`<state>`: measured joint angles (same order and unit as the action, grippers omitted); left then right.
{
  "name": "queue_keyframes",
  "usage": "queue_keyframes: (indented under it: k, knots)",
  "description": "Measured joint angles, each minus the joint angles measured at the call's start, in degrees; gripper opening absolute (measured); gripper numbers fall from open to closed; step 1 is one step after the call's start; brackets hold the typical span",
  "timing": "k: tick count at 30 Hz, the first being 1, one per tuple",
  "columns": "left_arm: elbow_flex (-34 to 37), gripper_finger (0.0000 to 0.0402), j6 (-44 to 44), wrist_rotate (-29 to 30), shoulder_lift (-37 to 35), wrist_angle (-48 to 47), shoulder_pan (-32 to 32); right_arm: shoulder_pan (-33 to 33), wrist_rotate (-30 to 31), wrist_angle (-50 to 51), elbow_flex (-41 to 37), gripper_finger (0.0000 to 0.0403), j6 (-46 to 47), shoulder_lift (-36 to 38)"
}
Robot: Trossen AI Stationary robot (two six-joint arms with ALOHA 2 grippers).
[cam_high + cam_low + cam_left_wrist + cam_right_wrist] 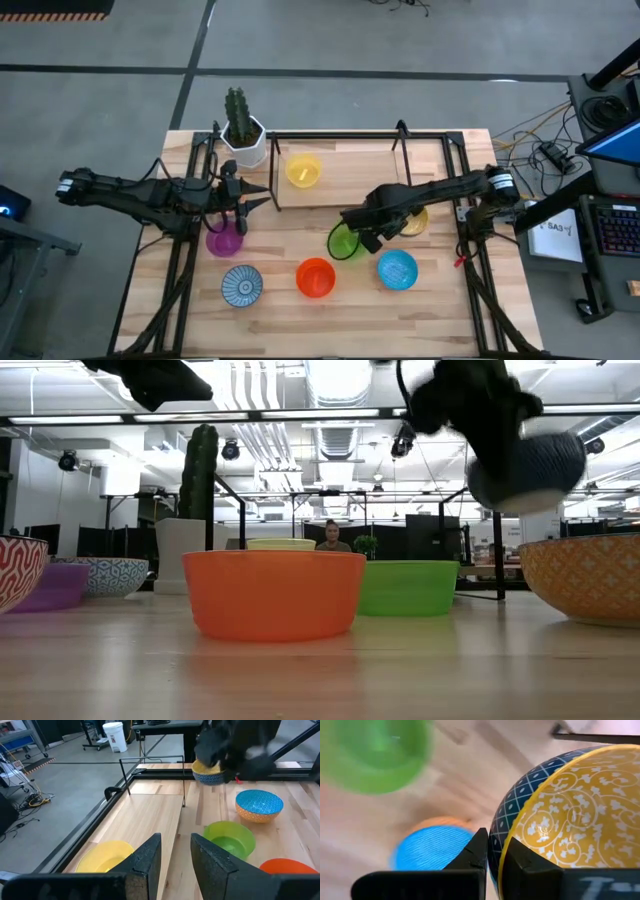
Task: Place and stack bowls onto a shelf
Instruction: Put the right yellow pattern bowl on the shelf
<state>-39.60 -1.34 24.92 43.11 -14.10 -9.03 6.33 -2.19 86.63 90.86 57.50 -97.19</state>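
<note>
Now the right gripper (492,865) is pinching the gold-speckled bowl's (570,820) rim, lifted off the bench, just beside the shelf's (350,170) near edge, the yellow bowl (303,170) sitting farther along it.

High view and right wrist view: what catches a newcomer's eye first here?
The right gripper, fingers pinched on the rim of the yellow-patterned, navy-sided bowl, holds it in the air near the light-wood shelf. A yellow plastic bowl sits alone on that shelf; the left gripper hangs just beside it.
</note>
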Motion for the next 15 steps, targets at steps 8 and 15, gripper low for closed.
queue_keyframes:
  k: [8,15]
  knots:
    - [0.0,0.0088,0.0,0.0,0.0,0.1,0.0,0.0,-1.2,-5.2,12.1,0.0013,-7.5,1.6]
    - [0.0,0.0088,0.0,0.0,0.0,0.5,0.0,-2.2,6.8,-20.1,14.7,0.0013,-19.1,-0.6]
